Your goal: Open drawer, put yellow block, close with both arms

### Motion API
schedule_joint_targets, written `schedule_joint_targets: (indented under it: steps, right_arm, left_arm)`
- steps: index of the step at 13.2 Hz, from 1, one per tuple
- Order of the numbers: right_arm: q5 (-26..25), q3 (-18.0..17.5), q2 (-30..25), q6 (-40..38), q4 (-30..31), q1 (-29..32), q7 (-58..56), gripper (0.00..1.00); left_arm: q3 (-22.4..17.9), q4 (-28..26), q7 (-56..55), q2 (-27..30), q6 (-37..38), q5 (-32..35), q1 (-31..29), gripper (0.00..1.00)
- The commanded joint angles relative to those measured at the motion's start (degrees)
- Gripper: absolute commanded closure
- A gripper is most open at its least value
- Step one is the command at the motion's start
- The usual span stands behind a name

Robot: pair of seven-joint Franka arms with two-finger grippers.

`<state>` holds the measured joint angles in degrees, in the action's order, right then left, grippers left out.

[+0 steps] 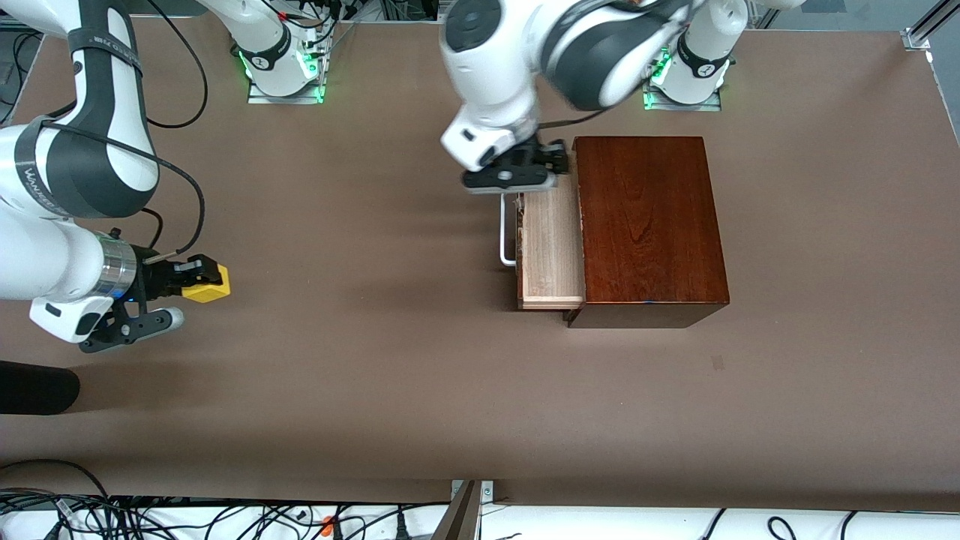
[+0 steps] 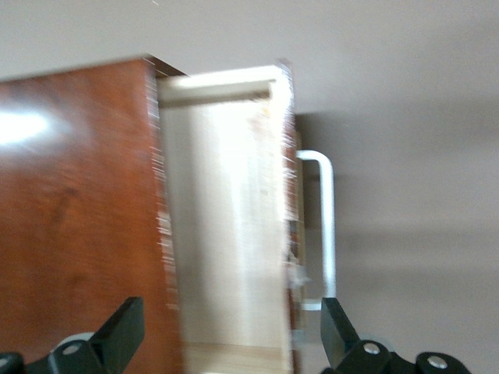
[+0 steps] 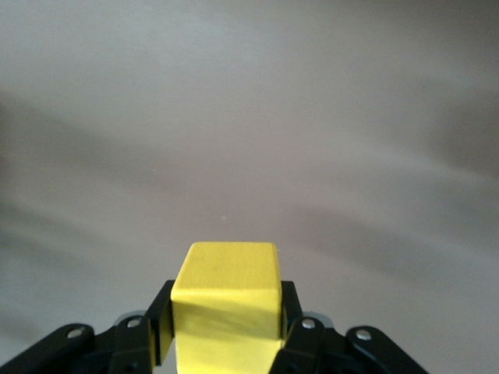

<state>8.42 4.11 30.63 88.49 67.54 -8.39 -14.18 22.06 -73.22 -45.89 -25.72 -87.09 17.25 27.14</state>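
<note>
The dark reddish-brown box [image 1: 645, 225] stands toward the left arm's end of the table. Its drawer [image 1: 551, 247] is pulled partly out, showing the pale wood tray [image 2: 226, 234] and the white bar handle [image 1: 506, 232] [image 2: 327, 218]. My left gripper [image 1: 525, 171] [image 2: 230, 331] hangs open over the drawer's end farthest from the front camera, with nothing between its fingers [image 2: 118, 333]. My right gripper [image 1: 201, 281] [image 3: 226, 312] is shut on the yellow block [image 1: 208, 283] [image 3: 228, 296], high above the table at the right arm's end.
A black object [image 1: 34, 388] lies near the front edge at the right arm's end. Cables [image 1: 150, 514] and a metal bracket [image 1: 466, 510] run along the front edge. The two arm bases [image 1: 281, 67] stand at the back edge.
</note>
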Motion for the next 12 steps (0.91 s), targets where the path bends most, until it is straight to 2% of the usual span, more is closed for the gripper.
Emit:
schedule_joint_targets:
  steps: [1,3,4,5,8,9,10,12]
  right_arm:
    - [2.04,-3.82,0.48,-0.42,-1.44,-0.13,-3.03,0.85]
    - [1.26,-8.91,0.48,1.50,-1.53,-0.83,-3.66,0.83]
    - [0.38,-10.16,0.57,4.21,-1.53,-2.84,-3.75,0.83]
    - [-0.76,-10.34,0.74,5.89,-1.53,-5.38,-3.75,0.83]
    - [-4.37,-10.35,1.53,11.78,-1.53,-14.43,-6.11,0.83]
    - [-4.46,-10.35,1.97,13.36,-1.53,-17.07,-7.08,0.83]
    - [-4.90,-10.17,2.41,15.03,-1.53,-20.58,-7.87,0.83]
    - [-8.14,-10.26,3.20,18.46,-1.53,-25.60,-7.96,0.83]
  left_arm:
    - [0.35,0.62,9.98,3.20,4.11,-4.14,-7.16,0.00]
    - [0.17,0.36,18.17,6.37,6.23,-6.26,-13.84,0.00]
    - [0.17,0.18,21.07,7.16,6.67,-6.27,-16.92,0.00]
    - [0.26,0.09,24.41,7.95,7.11,-6.44,-20.08,0.00]
    - [0.09,-0.08,36.19,10.42,9.48,-14.77,-30.53,0.00]
    - [-0.96,-0.52,38.74,10.86,9.23,-16.53,-31.79,0.00]
    - [-3.67,-1.48,40.95,12.52,9.05,-16.64,-31.28,0.00]
    - [-16.99,-9.53,45.34,18.74,4.86,-17.25,-23.40,0.00]
